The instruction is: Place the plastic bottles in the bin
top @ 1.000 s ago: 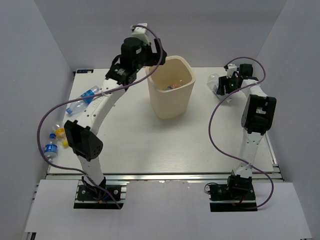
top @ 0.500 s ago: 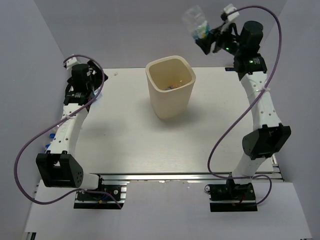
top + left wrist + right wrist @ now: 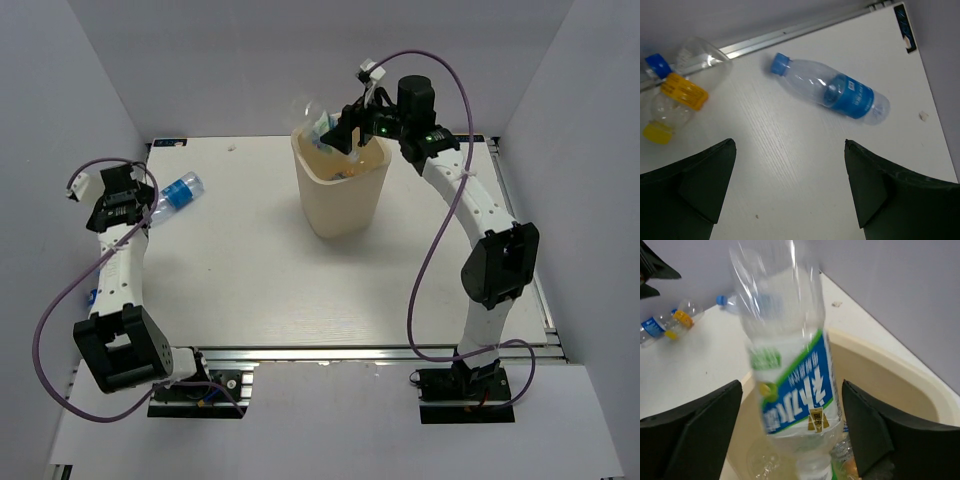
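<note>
Right hand wide; upright bottle loose over bin, positioned to drop in. Left hand wide above lying bottle, left of bin, likely next pick.

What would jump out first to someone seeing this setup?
A blurred clear bottle with a blue-green label shows between the right claw's spread fingers, over the cream bin. The left claw is open over a blue-capped bottle lying on the table.

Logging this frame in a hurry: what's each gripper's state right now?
Left gripper: open, empty.
Right gripper: open; blurred clear bottle between its fingers, over the bin.
</note>
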